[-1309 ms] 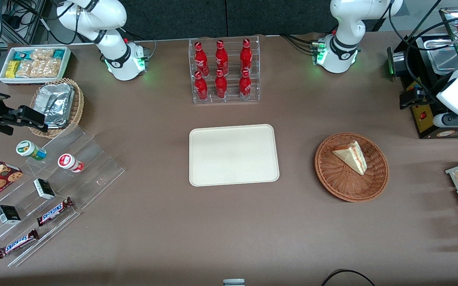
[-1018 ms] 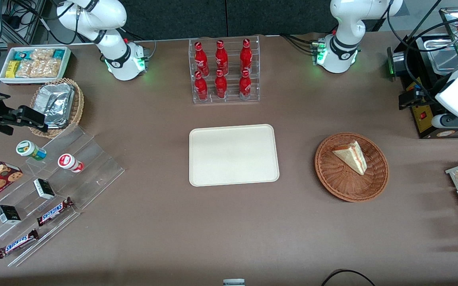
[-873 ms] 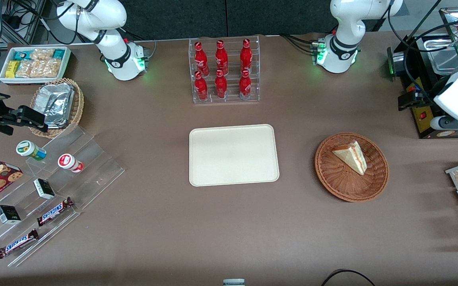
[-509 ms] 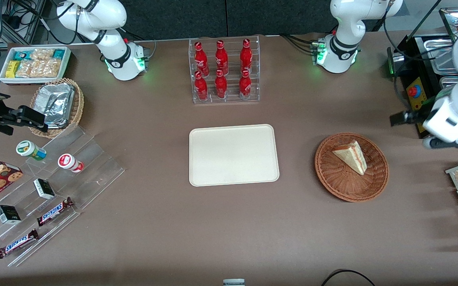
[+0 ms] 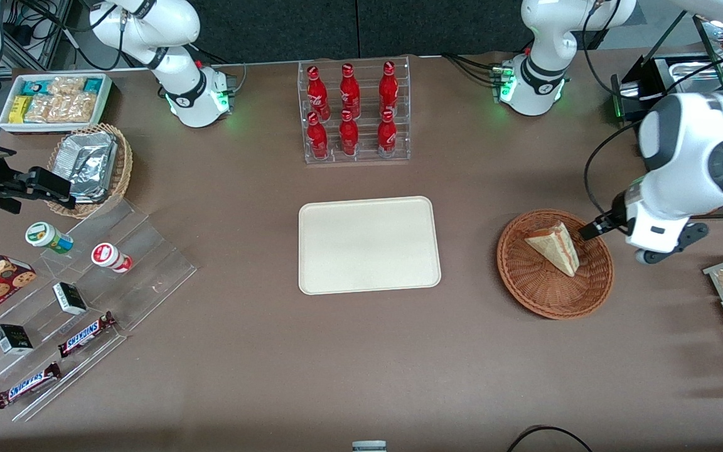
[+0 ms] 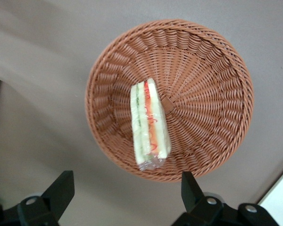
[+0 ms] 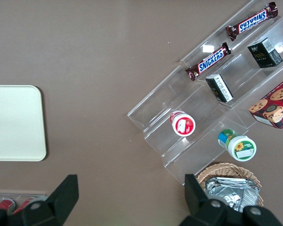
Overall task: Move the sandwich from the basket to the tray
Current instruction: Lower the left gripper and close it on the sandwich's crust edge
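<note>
Cream tray (image 5: 369,245) lies bare at mid-table, well apart from the basket (image 5: 540,292) toward the working arm's end. In the basket the sandwich (image 6: 150,123) rests on edge, wrapped in clear film, filling layers facing the wrist camera. The gripper (image 6: 125,195), fingers spread wide, hovers above the basket's rim, off-centre from the wedge. Likely risks: descending without recentring, so a finger strikes the wicker; squeezing across the soft bread and crushing it; the slick film slipping during transfer.
</note>
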